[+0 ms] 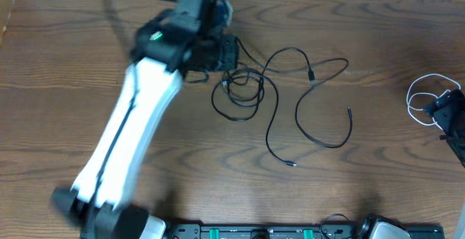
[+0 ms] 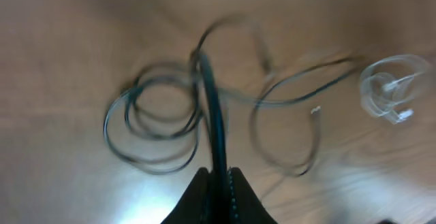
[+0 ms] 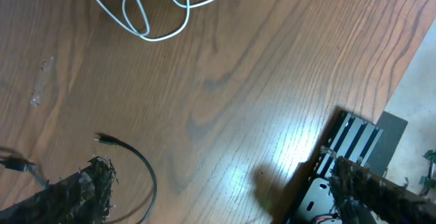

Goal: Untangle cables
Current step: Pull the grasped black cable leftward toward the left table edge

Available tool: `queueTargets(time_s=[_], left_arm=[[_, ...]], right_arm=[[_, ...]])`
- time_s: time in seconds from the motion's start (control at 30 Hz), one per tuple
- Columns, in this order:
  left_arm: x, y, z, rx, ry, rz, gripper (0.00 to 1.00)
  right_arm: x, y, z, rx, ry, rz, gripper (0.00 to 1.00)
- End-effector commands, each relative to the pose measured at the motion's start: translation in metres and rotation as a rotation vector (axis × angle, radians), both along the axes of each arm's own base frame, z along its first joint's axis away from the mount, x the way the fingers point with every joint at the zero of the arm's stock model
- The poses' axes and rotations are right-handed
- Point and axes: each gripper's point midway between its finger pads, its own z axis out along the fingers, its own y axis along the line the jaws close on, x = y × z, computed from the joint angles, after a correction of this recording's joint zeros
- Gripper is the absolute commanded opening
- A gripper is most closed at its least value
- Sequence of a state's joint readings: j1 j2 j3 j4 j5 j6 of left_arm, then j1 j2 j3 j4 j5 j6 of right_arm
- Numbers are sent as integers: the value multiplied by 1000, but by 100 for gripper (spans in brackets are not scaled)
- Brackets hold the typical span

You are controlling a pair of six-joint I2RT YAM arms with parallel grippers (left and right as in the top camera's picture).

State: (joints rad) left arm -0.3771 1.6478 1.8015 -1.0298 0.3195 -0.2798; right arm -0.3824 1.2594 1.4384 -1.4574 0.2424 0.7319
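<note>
The left gripper [image 2: 219, 191] is clamped on a black cable [image 2: 214, 108] leading out of the black cables [image 1: 245, 88] tangled near the middle of the bench [image 1: 87, 65], while the right gripper [image 3: 221, 183], spread wide, hovers beside the coiled white cable [image 3: 158, 9] at the right edge.

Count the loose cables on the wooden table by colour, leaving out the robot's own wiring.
Thin black cables: 3, as far as the tangle lets me tell
Thin white cable: 1
Total: 4
</note>
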Motion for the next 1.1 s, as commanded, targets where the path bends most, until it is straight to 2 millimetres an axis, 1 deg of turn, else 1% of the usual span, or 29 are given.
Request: queueTargets(time_s=[0.0, 0.03, 0.1, 0.23, 0.27, 0.3, 0.4, 0.5, 0.57, 0.63, 0.73, 0.77, 0.83, 0.87, 0.9, 0.93, 1.07], left_arm=[[-17, 15, 65, -30, -196, 15, 7], [-23, 22, 80, -26, -246, 40, 7], [-32, 40, 103, -10, -325, 106, 7], [-55, 78, 142, 0, -446, 269, 8], [-62, 88, 153, -2, -479, 313, 8], [-75, 106, 168, -3, -533, 388, 7], [-94, 129, 188, 10, -610, 466, 7], [-111, 147, 199, 9, -650, 533, 8], [-120, 152, 201, 4, -658, 546, 8], [-125, 154, 199, 10, -650, 545, 8], [-127, 156, 189, 35, -616, 542, 7], [-126, 160, 185, 44, -595, 576, 7], [-127, 179, 175, 78, -554, 710, 7], [-129, 195, 168, 124, -533, 815, 7], [-129, 202, 164, 150, -524, 855, 7], [-129, 205, 161, 168, -514, 874, 7], [-123, 203, 154, 197, -487, 867, 8]], right_arm=[[-1, -2, -1, -3, 3, -21, 99], [-1, -2, -1, -3, 3, -21, 99], [-1, -2, -1, -4, 3, -21, 99], [-1, -2, -1, -4, 3, -21, 99], [-1, -2, -1, -4, 3, -22, 99], [-1, -2, -1, -4, 3, -21, 99], [-1, -2, -1, -4, 3, -21, 99], [-1, -2, -1, -4, 3, -21, 99], [-1, -2, -1, -4, 3, -21, 99], [-1, -2, -1, -4, 3, -21, 99], [-1, -2, -1, -4, 3, -21, 99], [-1, -2, -1, -4, 3, -21, 99], [-1, -2, -1, -4, 3, -22, 99], [-1, -2, -1, -4, 3, -21, 99], [-1, -2, -1, -4, 3, -21, 99], [-1, -2, -1, -4, 3, -21, 99], [-1, -2, -1, -4, 3, -21, 99]])
